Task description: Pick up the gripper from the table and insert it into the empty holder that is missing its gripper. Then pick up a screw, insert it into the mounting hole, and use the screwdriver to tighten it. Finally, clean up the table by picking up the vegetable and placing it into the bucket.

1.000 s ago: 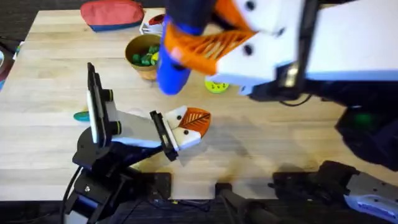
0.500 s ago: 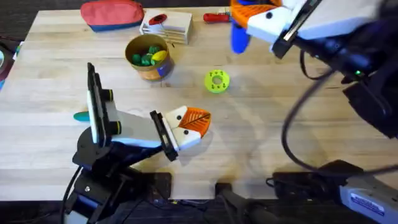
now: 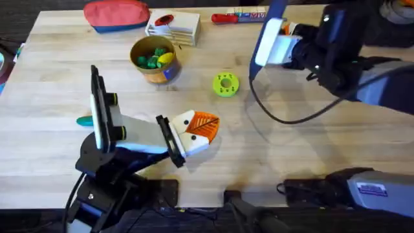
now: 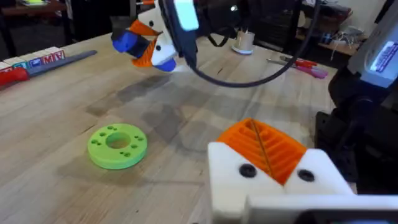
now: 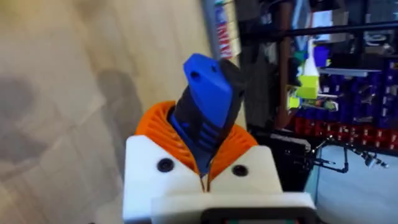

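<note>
Gripping screwdriver (image 5: 208, 106), right pincer (image 5: 204, 168) near table's (image 3: 310, 162) far edge.

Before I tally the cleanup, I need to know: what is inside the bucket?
In the bucket, green toys and a yellow one show at the top. Whatever lies beneath them is covered.
</note>
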Controlling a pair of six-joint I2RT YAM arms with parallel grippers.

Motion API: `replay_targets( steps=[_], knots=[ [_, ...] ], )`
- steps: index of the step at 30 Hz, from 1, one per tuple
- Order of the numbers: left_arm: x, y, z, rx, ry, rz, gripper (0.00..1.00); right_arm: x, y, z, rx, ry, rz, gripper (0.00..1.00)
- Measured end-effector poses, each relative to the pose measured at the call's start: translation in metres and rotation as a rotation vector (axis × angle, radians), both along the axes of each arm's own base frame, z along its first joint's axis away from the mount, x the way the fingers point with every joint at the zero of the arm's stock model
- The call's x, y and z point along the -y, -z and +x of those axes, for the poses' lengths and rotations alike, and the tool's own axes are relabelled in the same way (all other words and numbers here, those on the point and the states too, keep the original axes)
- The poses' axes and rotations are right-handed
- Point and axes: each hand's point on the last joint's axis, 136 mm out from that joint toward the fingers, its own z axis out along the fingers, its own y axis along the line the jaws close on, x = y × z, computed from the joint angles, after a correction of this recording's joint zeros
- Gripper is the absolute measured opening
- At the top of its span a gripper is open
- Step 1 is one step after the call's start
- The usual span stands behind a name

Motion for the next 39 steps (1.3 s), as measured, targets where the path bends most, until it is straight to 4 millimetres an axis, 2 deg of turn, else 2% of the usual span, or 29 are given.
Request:
replay_targets(
  steps=[5,13,14,16,19,20,21,22,23,28,31,39],
  knots=[
    [0.0,0.0,0.0,0.0,0.0,0.0,0.014,0.008,0.047,0.001,-0.102,-0.013,-0.135,0.007],
    [0.0,0.0,0.0,0.0,0.0,0.0,0.014,0.006,0.076,-0.007,-0.186,-0.048,-0.221,0.009],
    [0.0,0.0,0.0,0.0,0.0,0.0,0.014,0.005,0.082,-0.012,-0.213,-0.053,-0.227,0.109],
    [0.0,0.0,0.0,0.0,0.0,0.0,0.014,0.004,0.089,-0.019,-0.253,-0.061,-0.236,0.403],
    [0.0,0.0,0.0,0.0,0.0,0.0,0.014,-0.002,0.084,-0.016,-0.247,-0.052,-0.208,0.824],
    [0.0,0.0,0.0,0.0,0.0,0.0,0.014,-0.003,0.08,-0.014,-0.237,-0.043,-0.194,0.936],
    [0.0,0.0,0.0,0.0,0.0,0.0,0.017,-0.004,0.076,-0.012,-0.232,-0.026,-0.169,0.978],
    [0.0,0.0,0.0,0.005,0.0,0.002,0.078,-0.004,0.075,-0.012,-0.236,-0.009,-0.148,0.987],
    [0.0,0.0,0.0,0.001,0.0,0.0,0.201,-0.003,0.076,-0.013,-0.241,0.012,-0.127,0.989],
    [0.0,0.0,0.0,-0.002,0.0,-0.001,0.947,-0.007,0.069,-0.021,-0.26,0.134,0.02,0.991],
    [0.0,0.0,0.0,-0.001,0.0,0.0,0.991,-0.015,0.054,-0.029,-0.253,0.182,0.116,0.992],
    [-0.002,-0.001,0.004,0.001,-0.029,-0.002,0.99,-0.037,-0.016,-0.056,-0.181,0.304,0.502,0.991]
  ],
)
